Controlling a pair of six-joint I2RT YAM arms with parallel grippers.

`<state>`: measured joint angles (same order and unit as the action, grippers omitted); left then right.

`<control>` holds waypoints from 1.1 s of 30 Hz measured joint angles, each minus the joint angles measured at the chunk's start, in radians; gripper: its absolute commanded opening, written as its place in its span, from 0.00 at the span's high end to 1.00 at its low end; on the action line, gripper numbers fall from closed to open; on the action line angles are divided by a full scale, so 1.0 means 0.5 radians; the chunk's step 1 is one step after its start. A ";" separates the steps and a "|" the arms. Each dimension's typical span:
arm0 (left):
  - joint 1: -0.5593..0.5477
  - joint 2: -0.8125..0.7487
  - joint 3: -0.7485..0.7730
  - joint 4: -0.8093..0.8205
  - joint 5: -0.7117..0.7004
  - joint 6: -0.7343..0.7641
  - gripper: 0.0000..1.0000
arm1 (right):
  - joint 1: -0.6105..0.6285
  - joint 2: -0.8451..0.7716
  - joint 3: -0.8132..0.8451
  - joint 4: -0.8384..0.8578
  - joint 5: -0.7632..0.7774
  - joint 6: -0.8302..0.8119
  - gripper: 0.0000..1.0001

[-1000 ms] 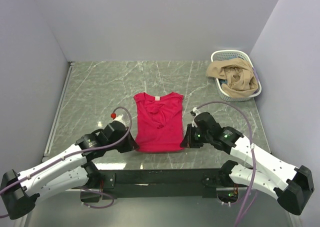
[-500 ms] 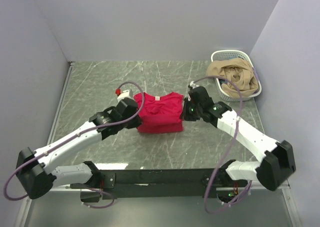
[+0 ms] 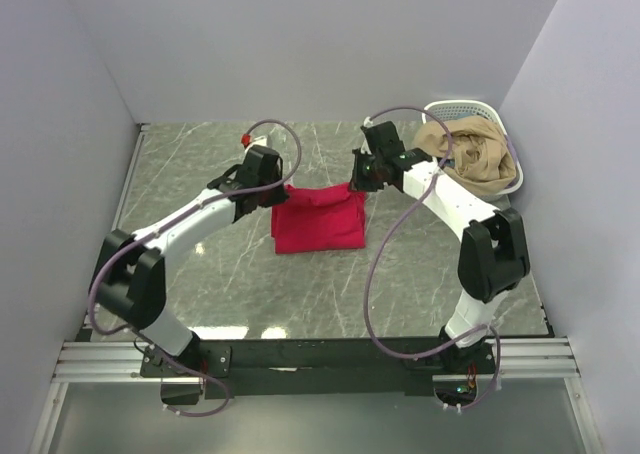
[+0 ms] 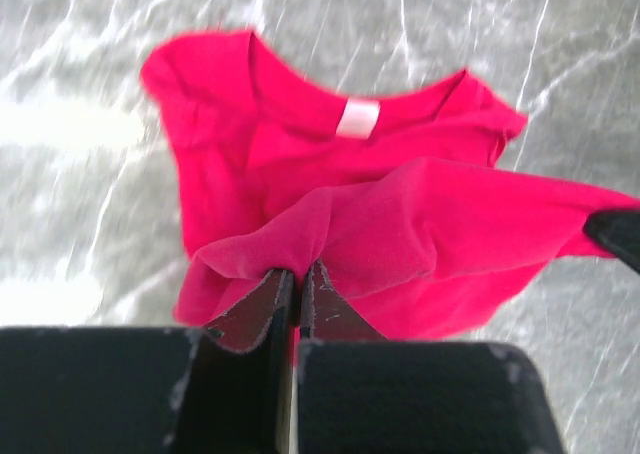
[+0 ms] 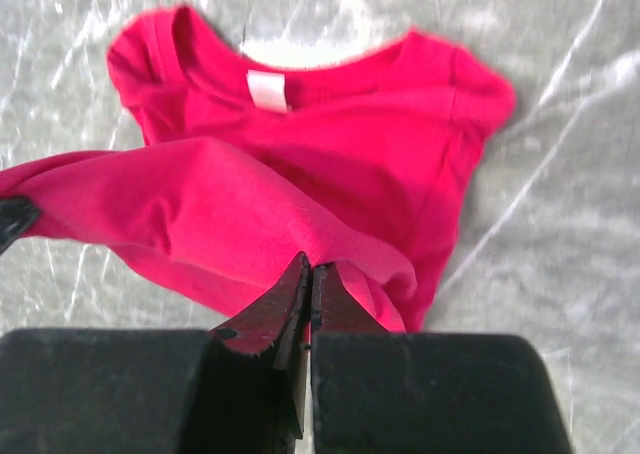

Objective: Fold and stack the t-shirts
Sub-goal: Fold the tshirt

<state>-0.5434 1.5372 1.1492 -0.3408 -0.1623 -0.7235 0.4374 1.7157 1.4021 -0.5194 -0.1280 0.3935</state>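
Red t-shirt is laid flat mid-table, collar toward the far side, white neck label exposed. The hem edge is lifted and stretched between both grippers, doubled back over the shirt's body. Left gripper is clamped tight on the left hem corner. Right gripper is pinched closed on the right hem corner. Tan clothing is piled in the white basket at the far right corner, well apart from the shirt.

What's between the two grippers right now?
The lifted edge of the red t-shirt spans the gap, pinched at each end by the left gripper and right gripper; the top view shows it best.
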 measured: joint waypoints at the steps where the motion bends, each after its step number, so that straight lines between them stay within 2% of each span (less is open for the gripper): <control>1: 0.015 0.055 0.040 0.021 0.019 0.015 0.98 | -0.011 0.048 0.053 -0.003 -0.010 -0.007 1.00; 12: 0.191 0.455 0.244 0.152 0.192 0.099 0.98 | -0.121 0.503 0.464 -0.053 -0.079 -0.050 1.00; 13: 0.208 0.487 0.259 0.156 0.206 0.103 0.96 | -0.131 0.549 0.493 -0.057 -0.080 -0.050 0.96; 14: 0.221 0.519 0.277 0.161 0.219 0.108 0.88 | -0.140 0.589 0.517 -0.059 -0.079 -0.051 0.89; 15: 0.237 0.562 0.302 0.169 0.231 0.111 0.86 | -0.150 0.630 0.535 -0.058 -0.077 -0.050 0.76; 16: 0.246 0.591 0.320 0.175 0.236 0.116 0.83 | -0.157 0.659 0.540 -0.053 -0.079 -0.047 0.70; 17: 0.259 0.622 0.340 0.180 0.246 0.116 0.64 | -0.163 0.677 0.544 -0.053 -0.076 -0.036 0.66; 18: 0.272 0.654 0.359 0.191 0.254 0.116 0.49 | -0.172 0.700 0.544 -0.039 -0.073 -0.038 0.66; 20: 0.295 0.684 0.362 0.227 0.275 0.138 0.33 | -0.192 0.729 0.547 -0.014 -0.070 -0.030 0.64; 26: 0.381 0.758 0.456 0.294 0.289 0.160 0.19 | -0.265 0.786 0.660 0.066 -0.003 -0.020 0.61; 33: 0.449 0.726 0.551 0.411 0.372 0.204 0.16 | -0.289 0.703 0.666 0.137 -0.105 -0.059 0.58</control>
<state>-0.3187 1.8999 1.4246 -0.1352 0.0235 -0.6212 0.2928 2.0674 1.7351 -0.4507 -0.1802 0.3641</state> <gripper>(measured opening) 0.828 0.417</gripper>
